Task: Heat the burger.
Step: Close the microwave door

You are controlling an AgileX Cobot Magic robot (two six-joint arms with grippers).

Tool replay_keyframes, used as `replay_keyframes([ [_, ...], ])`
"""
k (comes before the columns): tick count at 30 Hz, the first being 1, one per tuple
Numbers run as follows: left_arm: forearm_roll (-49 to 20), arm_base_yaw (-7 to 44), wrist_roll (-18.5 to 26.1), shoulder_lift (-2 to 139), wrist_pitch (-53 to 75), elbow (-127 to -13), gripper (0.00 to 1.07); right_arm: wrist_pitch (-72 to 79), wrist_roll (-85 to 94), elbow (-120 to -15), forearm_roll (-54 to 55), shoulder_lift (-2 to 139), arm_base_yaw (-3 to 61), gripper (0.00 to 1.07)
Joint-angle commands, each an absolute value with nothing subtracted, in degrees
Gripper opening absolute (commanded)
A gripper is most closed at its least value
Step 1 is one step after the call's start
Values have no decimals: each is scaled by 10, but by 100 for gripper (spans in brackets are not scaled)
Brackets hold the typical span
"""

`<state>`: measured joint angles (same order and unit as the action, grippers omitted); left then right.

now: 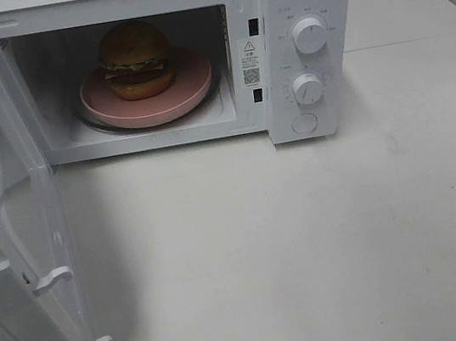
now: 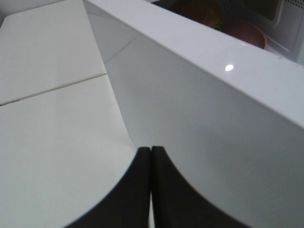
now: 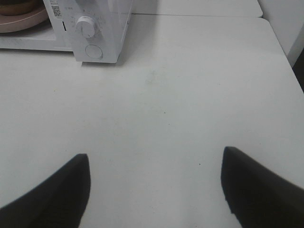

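Exterior high: burger (image 1: pixel 136 60) on pink plate (image 1: pixel 190 90) inside microwave (image 1: pixel 306 4), apparently centred; left hand (image 2: pixel 150 156) closed empty, right hand (image 3: pixel 154 164) wide.

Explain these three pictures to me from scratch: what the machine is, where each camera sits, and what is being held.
A two-armed robot works at a white table.

The high camera looks down on a microwave with its door swung open. Inside, the burger sits on a pink plate.

The other pictures come from cameras on the wrists. The left gripper is shut, empty, beside the door. The right gripper is open over the table, holding nothing.
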<state>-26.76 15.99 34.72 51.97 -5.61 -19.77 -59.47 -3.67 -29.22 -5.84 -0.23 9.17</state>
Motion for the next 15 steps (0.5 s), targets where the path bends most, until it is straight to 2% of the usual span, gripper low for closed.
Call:
replay_keyframes([
  [1,-273,193,348,543,-90,-197,0,-591,-30,-291,-62,-17,89,74],
  [2,-273,193,348,543,-90,-197,0,-591,-30,-291,-62,-17,89,74],
  [4,-273,245,344,576,-137,-197,0,-591,-30,-291,-62,-17,89,74],
  [8,-273,284,336,603,-177,-197,0,-591,-30,-291,-62,-17,89,74],
  [10,-268,315,314,632,-215,-197,0,-591,-30,-291,-62,-17,89,74],
  [11,-268,315,314,632,-215,-197,0,-591,-30,-291,-62,-17,89,74],
  [13,-255,343,279,659,-254,-197,0,-591,-30,-291,-62,-17,89,74],
  [15,-246,352,266,667,-269,-197,0,-591,-30,-291,-62,-17,89,74],
])
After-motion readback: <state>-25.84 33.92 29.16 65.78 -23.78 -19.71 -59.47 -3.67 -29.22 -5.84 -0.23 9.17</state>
